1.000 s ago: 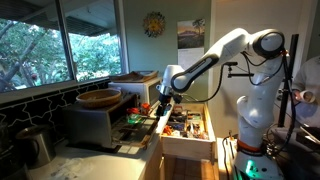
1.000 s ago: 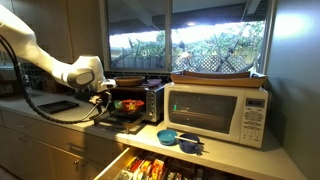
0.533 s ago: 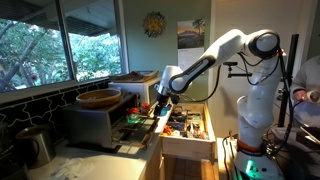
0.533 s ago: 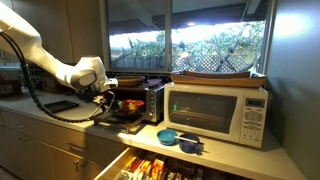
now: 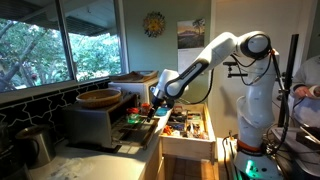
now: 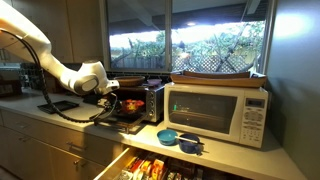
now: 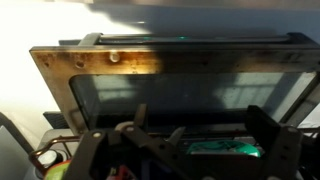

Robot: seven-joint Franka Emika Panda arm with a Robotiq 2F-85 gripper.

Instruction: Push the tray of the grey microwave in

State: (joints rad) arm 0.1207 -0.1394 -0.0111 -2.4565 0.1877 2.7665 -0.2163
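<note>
We are noting jaws spread wide just before the tray (image 6: 127, 115), lying crosswise; grey microwave (image 6: 152, 102) sitting straight beyond.

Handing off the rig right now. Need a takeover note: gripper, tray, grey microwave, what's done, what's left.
Gripper: at the open front of the grey microwave. The fingers look apart in the wrist view and hold nothing.
Tray: sticks out of the cavity over the dropped door, with small food items on it.
Done: approach; contact with the tray's edge cannot be told.
Left: push the tray fully in, then back off.
</note>
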